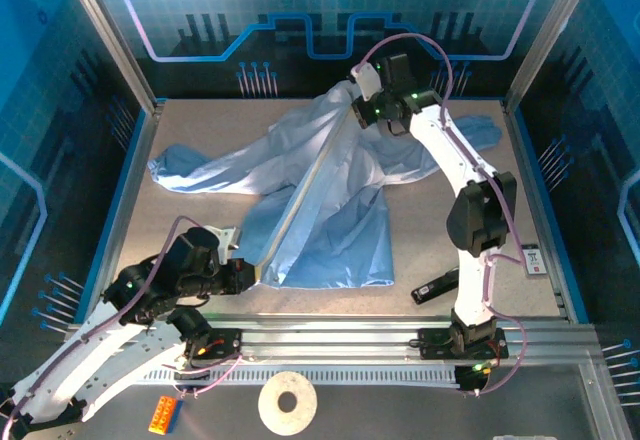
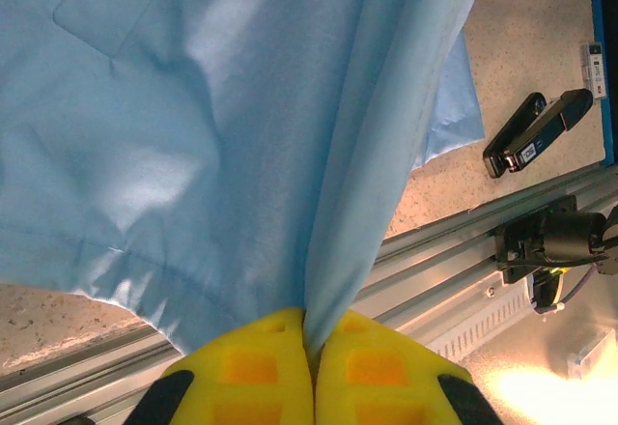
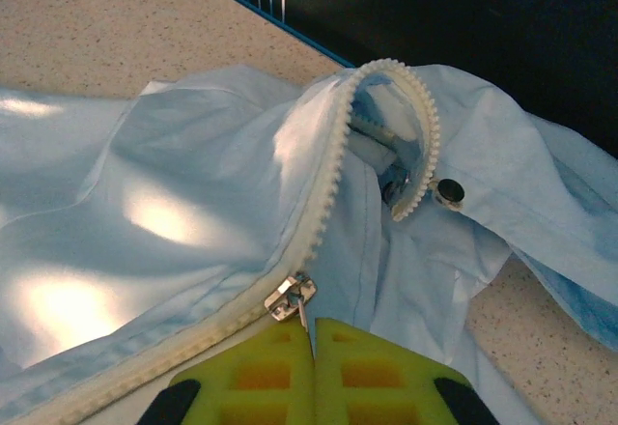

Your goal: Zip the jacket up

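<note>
The light blue jacket [image 1: 330,195] lies spread over the table, its pale zipper strip [image 1: 305,190] pulled taut in a diagonal line. At the hem near the front edge my left gripper [image 1: 243,272] is shut on a fold of the jacket fabric [image 2: 343,241]. At the collar end, far back, my right gripper [image 1: 362,110] is shut on the thin metal pull tab of the silver zipper slider [image 3: 290,297]. Below the slider the white zipper teeth [image 3: 145,372] are joined. Above it they part and curl open [image 3: 406,106] beside a dark snap button [image 3: 449,191].
A black stapler-like tool [image 1: 437,286] lies on the table right of the hem, seen also from the left wrist [image 2: 536,132]. Aluminium rails [image 1: 350,338] run along the front edge. A white tape roll [image 1: 286,402] and an orange block [image 1: 162,415] sit below the rails.
</note>
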Tool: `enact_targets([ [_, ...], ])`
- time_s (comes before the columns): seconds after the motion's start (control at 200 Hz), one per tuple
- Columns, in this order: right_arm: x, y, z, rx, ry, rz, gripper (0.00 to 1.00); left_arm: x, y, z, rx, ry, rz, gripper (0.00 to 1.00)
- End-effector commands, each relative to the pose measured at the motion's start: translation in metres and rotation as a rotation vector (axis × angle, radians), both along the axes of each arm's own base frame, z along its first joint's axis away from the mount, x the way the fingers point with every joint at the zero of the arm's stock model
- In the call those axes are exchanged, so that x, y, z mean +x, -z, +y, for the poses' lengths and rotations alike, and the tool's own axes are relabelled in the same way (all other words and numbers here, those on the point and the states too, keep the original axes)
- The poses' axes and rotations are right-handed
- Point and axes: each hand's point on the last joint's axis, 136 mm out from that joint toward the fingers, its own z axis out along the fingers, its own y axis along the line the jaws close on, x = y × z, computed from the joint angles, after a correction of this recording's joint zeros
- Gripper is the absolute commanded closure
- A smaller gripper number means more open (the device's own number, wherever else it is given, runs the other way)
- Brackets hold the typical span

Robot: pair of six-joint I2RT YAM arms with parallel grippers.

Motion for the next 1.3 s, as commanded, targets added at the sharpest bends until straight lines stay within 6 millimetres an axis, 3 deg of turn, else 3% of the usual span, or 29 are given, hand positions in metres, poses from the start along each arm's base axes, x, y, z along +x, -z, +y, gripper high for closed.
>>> enact_targets([
  [0.0, 0.033, -0.026, -0.041, -0.022, 0.112, -0.107, 1.0, -0.019, 0.006, 0.012, 0.032, -0.007, 0.083, 1.0],
  [0.365, 0.044, -0.019, -0.044, -0.024, 0.125, -0.09, 1.0, -0.022, 0.002, 0.019, 0.039, -0.026, 0.072, 1.0],
  [1.041, 0.061, -0.035, -0.05, -0.024, 0.131, -0.119, 1.0, -0.027, 0.006, 0.027, 0.047, -0.058, 0.087, 1.0],
  [1.296, 0.067, -0.032, -0.056, -0.021, 0.144, -0.117, 1.0, -0.031, 0.008, 0.031, 0.053, -0.071, 0.104, 1.0],
])
